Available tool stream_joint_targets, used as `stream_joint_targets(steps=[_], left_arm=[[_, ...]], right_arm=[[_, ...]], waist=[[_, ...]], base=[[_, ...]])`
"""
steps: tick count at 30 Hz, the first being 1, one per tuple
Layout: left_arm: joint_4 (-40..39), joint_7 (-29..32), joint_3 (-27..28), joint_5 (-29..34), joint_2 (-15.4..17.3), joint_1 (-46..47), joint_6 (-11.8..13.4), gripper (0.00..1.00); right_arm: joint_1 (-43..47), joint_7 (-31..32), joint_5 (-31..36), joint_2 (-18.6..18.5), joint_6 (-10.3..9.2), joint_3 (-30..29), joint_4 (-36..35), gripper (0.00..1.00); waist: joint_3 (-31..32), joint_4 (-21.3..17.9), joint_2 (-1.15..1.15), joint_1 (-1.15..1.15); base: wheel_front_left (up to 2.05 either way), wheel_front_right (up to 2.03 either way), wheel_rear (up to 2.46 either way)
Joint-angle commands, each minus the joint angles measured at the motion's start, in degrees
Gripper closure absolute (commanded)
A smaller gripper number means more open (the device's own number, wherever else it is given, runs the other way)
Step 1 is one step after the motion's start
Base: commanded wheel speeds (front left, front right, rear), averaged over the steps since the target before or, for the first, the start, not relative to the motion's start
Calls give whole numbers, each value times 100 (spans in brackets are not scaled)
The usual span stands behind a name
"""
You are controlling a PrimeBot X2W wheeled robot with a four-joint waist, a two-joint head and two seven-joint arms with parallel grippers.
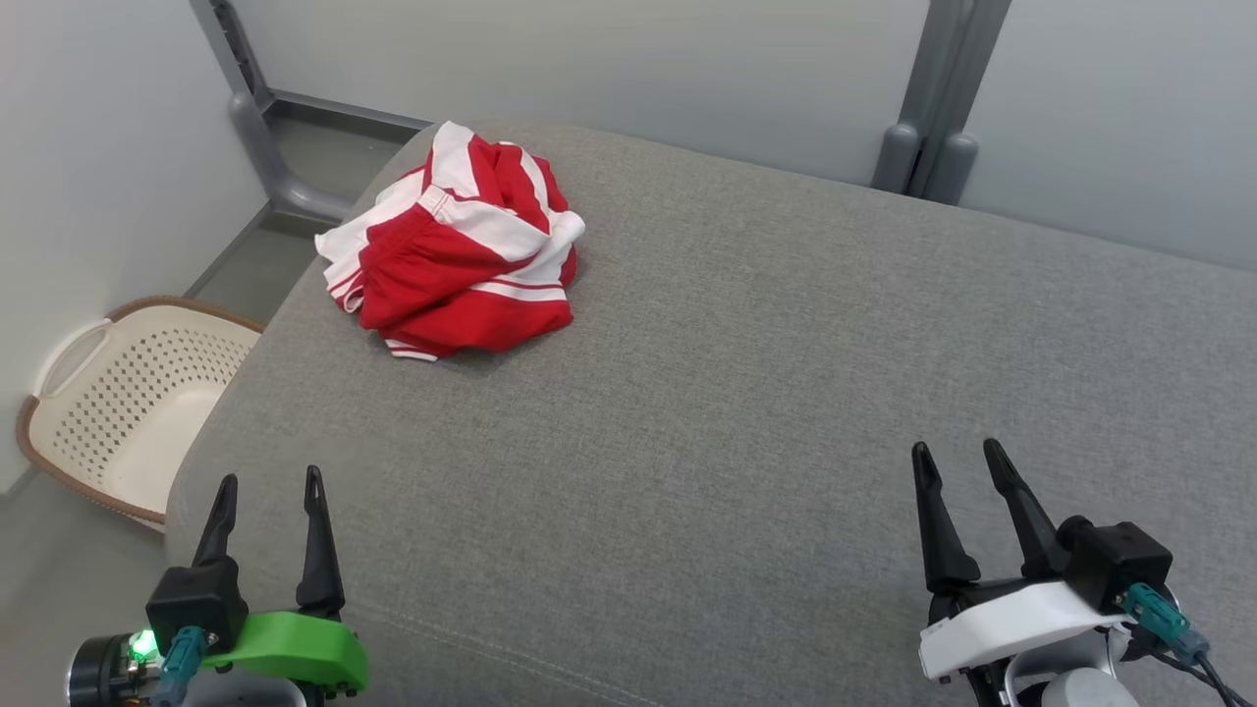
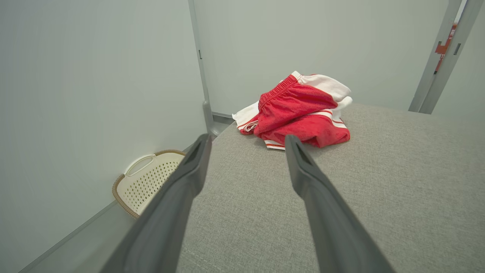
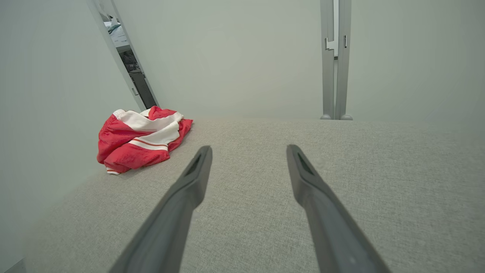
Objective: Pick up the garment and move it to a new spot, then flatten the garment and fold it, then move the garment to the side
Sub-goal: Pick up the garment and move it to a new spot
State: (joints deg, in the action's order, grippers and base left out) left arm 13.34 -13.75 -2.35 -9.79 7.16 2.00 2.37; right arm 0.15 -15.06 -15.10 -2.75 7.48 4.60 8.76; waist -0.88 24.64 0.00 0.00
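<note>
Crumpled red-and-white garment [image 1: 457, 245] on the grey padded surface [image 1: 746, 393], untouched
Garment lies bunched at 11 o'clock in the head view, near the surface's far left corner; left gripper [image 1: 271, 478] at 7 o'clock and right gripper [image 1: 956, 449] at 5 o'clock hover with fingers spread apart, holding nothing, well clear of the cloth; a cream perforated basket [image 1: 128, 393] sits on the floor at 8 o'clock, beside the surface's left edge
</note>
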Motion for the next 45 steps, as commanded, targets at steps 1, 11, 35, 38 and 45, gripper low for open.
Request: stream_joint_targets(steps=[1,11,35,38,45], left_arm=[[10,-39,1,-15,30,-40,32,0],[91,-93,40,-133,40,129,49,0],[656,113,509,-655,933,3551,-441,0],[911,231,581,-741,1073,3822,-505,0],[1766,789,700,-1003,1453,4084,-659,0]], right_arm=[[28,-18,-5,-24,3,-11,-2,0],[-87,-19,82,-26,3,29,26,0],[-891,-19,228,-633,3,-518,-442,0],[-950,-19,246,-616,3,-574,-517,0],[-977,-19,232,-566,3,-635,-602,0]], waist=[[-34,117,0,0],[-204,106,0,0],[-2348,-1743,0,0],[-2513,-1927,0,0],[-2665,-2186,0,0]], base=[[0,0,0],[0,0,0],[0,0,0],[0,0,0],[0,0,0]])
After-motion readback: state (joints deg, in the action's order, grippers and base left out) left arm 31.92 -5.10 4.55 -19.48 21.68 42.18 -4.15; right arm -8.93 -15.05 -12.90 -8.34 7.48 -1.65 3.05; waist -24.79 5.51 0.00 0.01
